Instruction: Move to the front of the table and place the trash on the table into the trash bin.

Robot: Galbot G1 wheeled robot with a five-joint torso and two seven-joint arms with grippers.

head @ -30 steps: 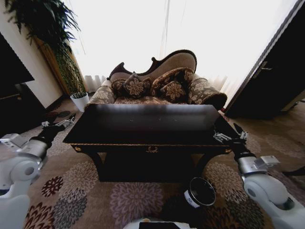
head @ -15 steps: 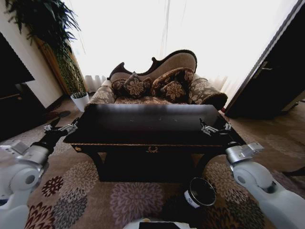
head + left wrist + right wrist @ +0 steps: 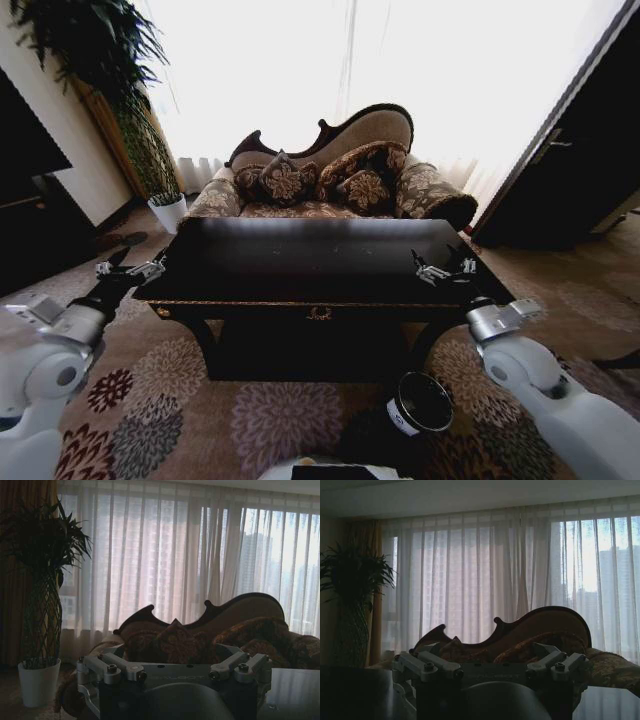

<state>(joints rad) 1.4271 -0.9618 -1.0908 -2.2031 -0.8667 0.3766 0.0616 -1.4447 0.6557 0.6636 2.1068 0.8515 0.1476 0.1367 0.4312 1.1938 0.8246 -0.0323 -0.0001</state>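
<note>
both arms are creeping inward since a moment ago: right gripper [image 3: 441,268] is hovering over the table [image 3: 300,262], left gripper [image 3: 128,268] beside it, both spread wide, empty. bin [image 3: 420,402] is sitting below.

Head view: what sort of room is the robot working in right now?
Likely a hotel-style lounge or living room: an ornate cushioned sofa behind the glossy dark table, sheer-curtained windows, and a tall potted plant.

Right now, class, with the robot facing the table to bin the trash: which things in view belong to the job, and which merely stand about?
Belong to the job:
table
trash bin
left gripper
right gripper

Merely standing about:
sofa
white plant pot
tall plant
curtains
</note>
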